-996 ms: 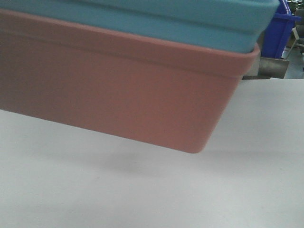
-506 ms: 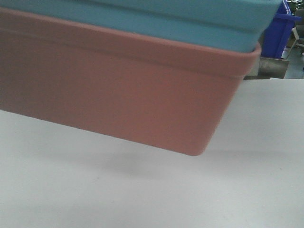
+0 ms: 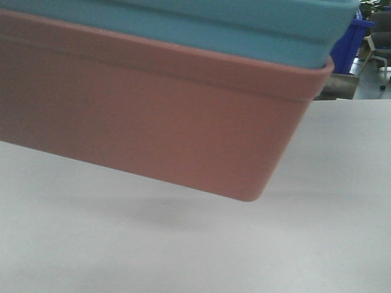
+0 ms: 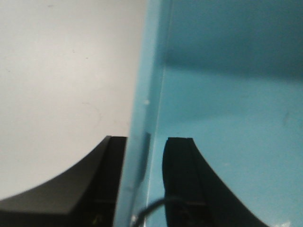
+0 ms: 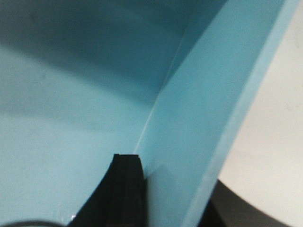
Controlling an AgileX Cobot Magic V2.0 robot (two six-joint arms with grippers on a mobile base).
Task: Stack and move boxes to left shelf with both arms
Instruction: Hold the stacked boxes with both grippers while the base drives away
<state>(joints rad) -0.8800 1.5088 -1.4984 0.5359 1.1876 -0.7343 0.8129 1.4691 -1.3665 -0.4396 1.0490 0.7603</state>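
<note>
The light blue box (image 3: 201, 27) is nested inside the salmon pink box (image 3: 153, 128), and the stack hangs tilted above the white tabletop (image 3: 183, 250), filling the front view. My left gripper (image 4: 146, 156) is shut on the blue box's left wall (image 4: 147, 90), one black finger (image 4: 111, 175) outside, the other inside. My right gripper (image 5: 175, 175) is shut on the blue box's right wall (image 5: 208, 109), with one finger (image 5: 125, 189) inside and the other outside, mostly hidden. The left shelf is out of view.
A dark royal-blue bin (image 3: 347, 41) stands at the far right behind the table edge, with a grey metal piece (image 3: 339, 85) below it and an office chair (image 3: 380, 46) beyond. The stack's shadow lies on the tabletop under it.
The stack stays almost in place in the frame while the background at the far right shifts: the blue bin slides left and an office chair comes into view.
</note>
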